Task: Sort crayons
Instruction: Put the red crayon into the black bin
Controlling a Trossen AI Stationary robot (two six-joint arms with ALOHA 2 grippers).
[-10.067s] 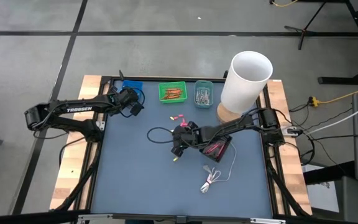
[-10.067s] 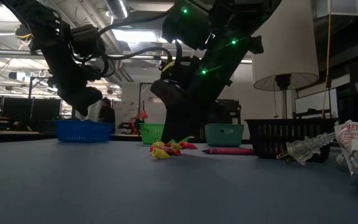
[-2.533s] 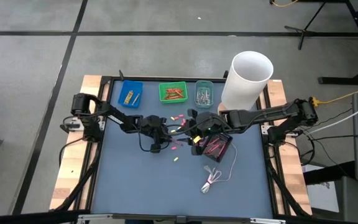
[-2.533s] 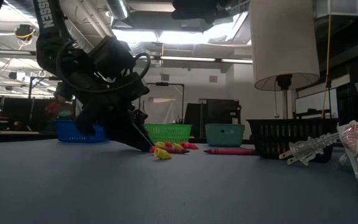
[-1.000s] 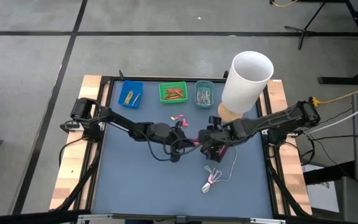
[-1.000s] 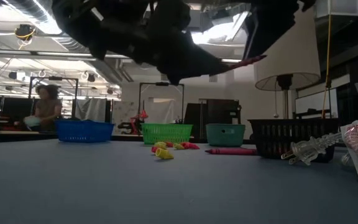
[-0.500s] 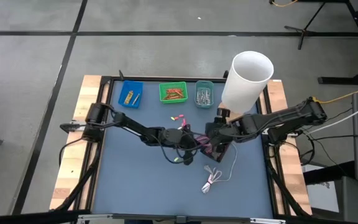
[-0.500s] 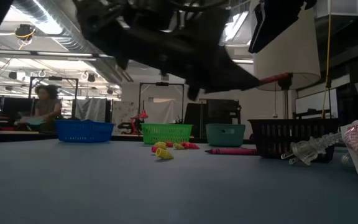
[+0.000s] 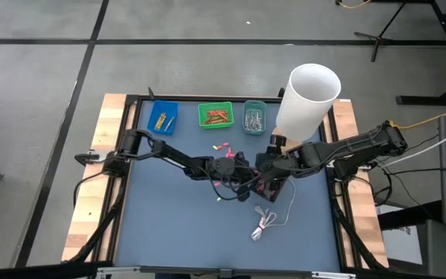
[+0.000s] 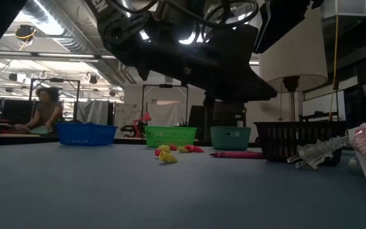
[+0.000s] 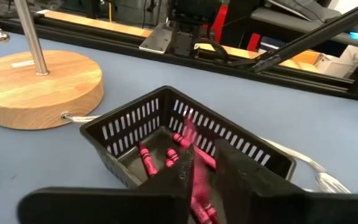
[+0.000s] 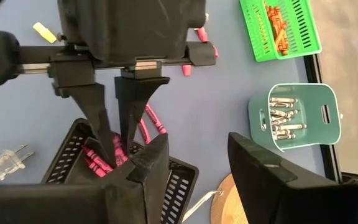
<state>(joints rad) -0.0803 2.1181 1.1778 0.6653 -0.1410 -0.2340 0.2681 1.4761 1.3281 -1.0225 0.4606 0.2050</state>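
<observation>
My left gripper (image 9: 245,184) reaches over the rim of a black basket (image 11: 129,124) that holds several pink crayons (image 11: 146,159). Its fingers stand a little apart, with a blurred pink crayon (image 11: 192,155) in the gap. My right gripper (image 12: 194,174) hovers open above the same basket (image 12: 67,152), close beside the left gripper (image 12: 114,134), and holds nothing. Loose pink crayons and small pink and yellow eraser caps lie on the blue-grey table (image 9: 169,225). My left gripper has the pink crayon (image 11: 194,168) in the gap between its fingertips, over the inside of the basket. The fingers slant down from the table's left. The crayon is blurred, and I cannot tell whether the fingers touch it.
At the far edge stand a blue tray (image 9: 162,116), a green tray (image 9: 215,115) and a teal tray (image 9: 254,117). A lamp with a white shade (image 9: 308,97) rises on a wooden base (image 11: 39,87) beside the basket. A white cable with a plug (image 9: 265,225) lies nearer.
My left gripper has travelled toward the table's right edge, carrying a pink crayon to the black basket. In the low view the crayon that stuck out past its fingertips no longer shows there. My right gripper has drawn back and well up.
</observation>
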